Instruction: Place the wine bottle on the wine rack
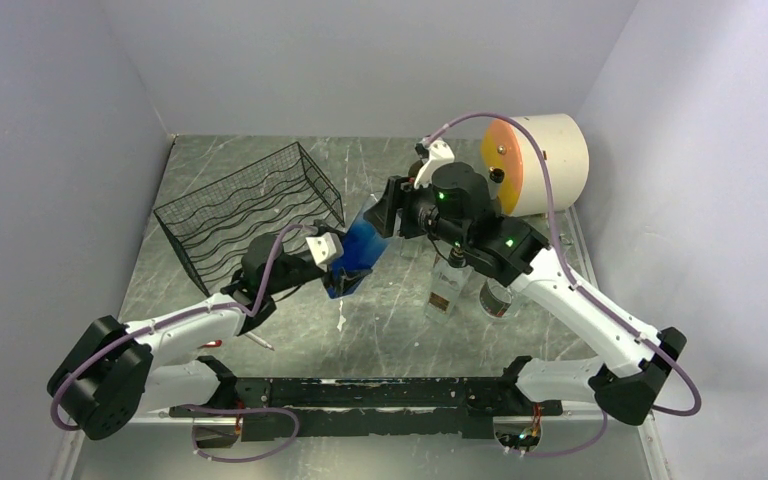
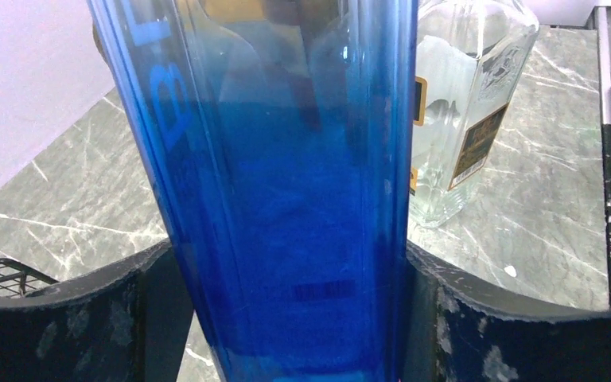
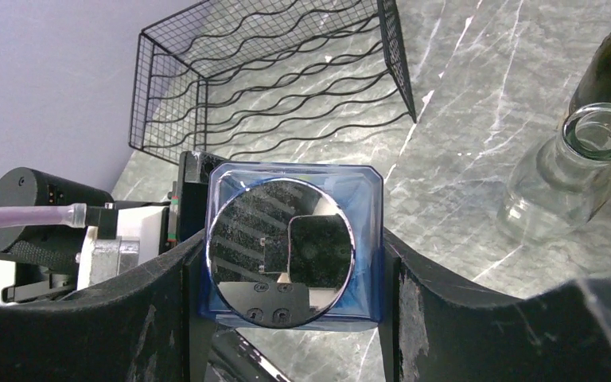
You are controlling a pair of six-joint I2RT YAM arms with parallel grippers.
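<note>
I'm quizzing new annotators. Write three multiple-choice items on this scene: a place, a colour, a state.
1. Where does the rack stand?
A. Back left of the table
B. Front right of the table
C. On top of a bottle

2. What colour is the held bottle?
A. Green
B. Blue
C. Red

3. How is that bottle held?
A. By both grippers
B. By the left gripper alone
C. By neither; it lies on the table

Answers:
1 A, the top view shows it at the far left.
2 B, its glass is blue in every view.
3 A, the left gripper clamps its sides and the right gripper clamps one end.
</note>
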